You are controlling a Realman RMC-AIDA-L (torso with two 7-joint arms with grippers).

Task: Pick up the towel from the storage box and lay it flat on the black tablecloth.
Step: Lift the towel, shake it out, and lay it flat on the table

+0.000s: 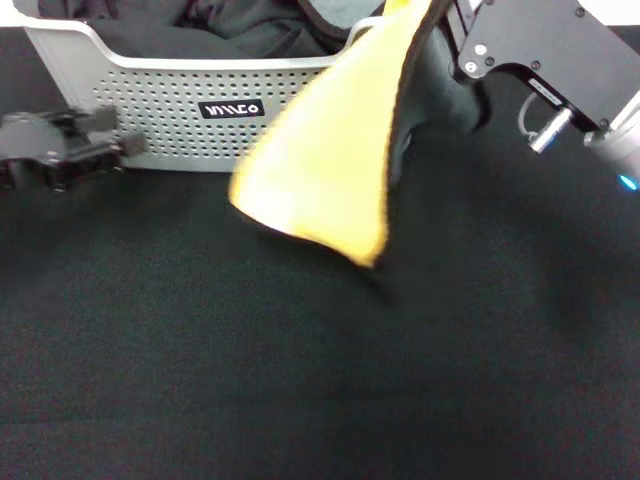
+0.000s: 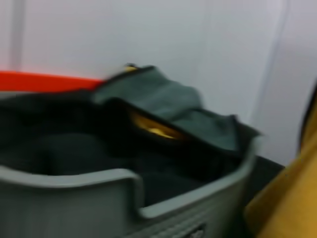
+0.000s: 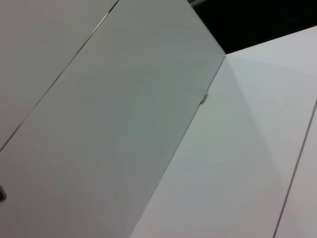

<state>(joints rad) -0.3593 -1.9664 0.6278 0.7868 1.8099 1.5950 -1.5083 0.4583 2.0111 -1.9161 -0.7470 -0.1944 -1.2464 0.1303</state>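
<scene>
The desk is covered by the black tablecloth [image 1: 300,380], a wide dark sheet with a fine, bumpy weave that fills the near part of the head view from side to side. The storage box [image 1: 170,110] stands on the cloth at the far side, toward the left. It is a light grey plastic basket with lots of small holes in its wall, a dipped rim and a small black label with white letters. The left gripper [image 1: 55,148] is raised above the cloth, just beside the front of the box.
</scene>
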